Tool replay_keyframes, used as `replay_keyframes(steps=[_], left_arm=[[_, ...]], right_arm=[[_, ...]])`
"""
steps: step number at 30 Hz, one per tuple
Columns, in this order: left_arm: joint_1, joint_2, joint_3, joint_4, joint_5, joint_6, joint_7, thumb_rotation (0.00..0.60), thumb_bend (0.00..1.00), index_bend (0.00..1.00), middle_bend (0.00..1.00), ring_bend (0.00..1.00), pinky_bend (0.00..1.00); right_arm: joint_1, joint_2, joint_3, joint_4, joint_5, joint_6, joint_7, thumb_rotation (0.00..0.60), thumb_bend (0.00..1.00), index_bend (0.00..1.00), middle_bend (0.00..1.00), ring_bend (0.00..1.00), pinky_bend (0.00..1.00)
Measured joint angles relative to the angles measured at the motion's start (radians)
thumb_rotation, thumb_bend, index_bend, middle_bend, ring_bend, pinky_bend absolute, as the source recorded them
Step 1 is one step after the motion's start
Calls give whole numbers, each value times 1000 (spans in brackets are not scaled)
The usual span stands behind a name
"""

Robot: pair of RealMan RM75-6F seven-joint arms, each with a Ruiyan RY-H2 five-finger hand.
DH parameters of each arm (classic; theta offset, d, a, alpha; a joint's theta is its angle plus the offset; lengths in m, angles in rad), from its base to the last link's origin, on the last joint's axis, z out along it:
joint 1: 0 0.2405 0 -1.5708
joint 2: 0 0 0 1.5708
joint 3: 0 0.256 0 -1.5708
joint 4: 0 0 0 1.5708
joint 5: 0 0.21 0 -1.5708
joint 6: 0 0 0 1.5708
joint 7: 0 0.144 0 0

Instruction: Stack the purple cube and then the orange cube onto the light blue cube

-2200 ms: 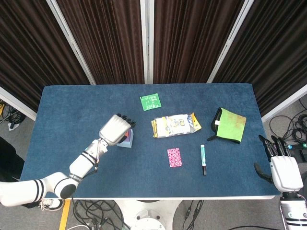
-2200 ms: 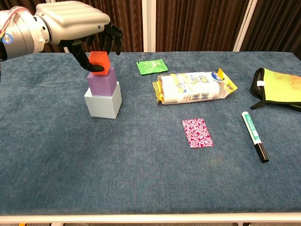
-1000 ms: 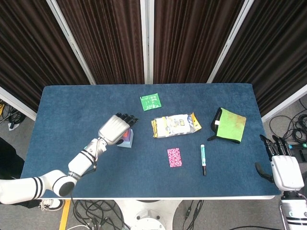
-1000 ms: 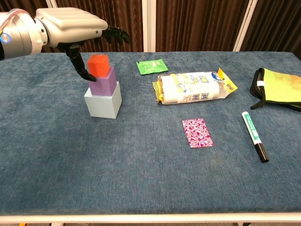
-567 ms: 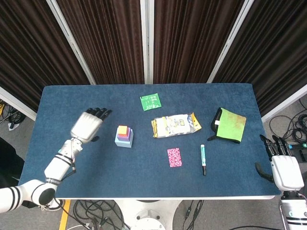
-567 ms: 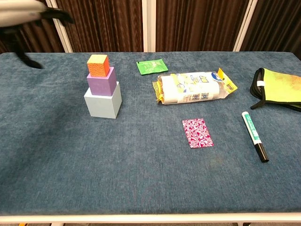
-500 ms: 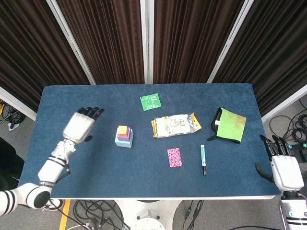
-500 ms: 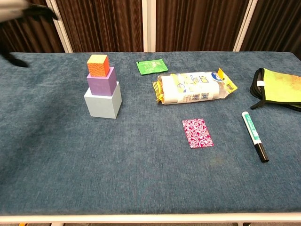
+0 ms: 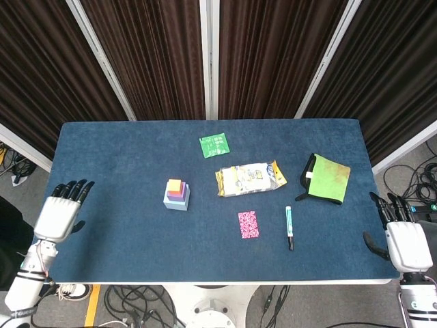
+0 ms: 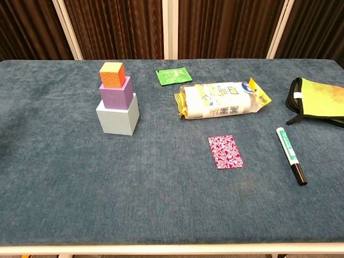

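three-cube stack: orange cube (image 10: 112,74) atop purple cube (image 10: 115,92) atop light blue cube (image 10: 117,115); left hand (image 9: 60,212), right hand (image 9: 407,243) empty, fingers apart.

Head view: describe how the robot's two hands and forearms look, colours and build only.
The left hand has a smooth silver-white shell over its back and black fingers. Its forearm is white with dark bands, and thin wiring shows at the wrist. The right hand matches: a pale silver-white shell, black fingers and a black thumb, with a banded white wrist below. Neither shows in the chest view.
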Motion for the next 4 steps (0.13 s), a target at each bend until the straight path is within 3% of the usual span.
replay_keyframes(steps=[4], left_arm=[[45,-13,4,3,12,35,5,600,104,185,255,197,260]], right_arm=[[0,0,0,0,0,0,0,600,272,20,157,0,0]])
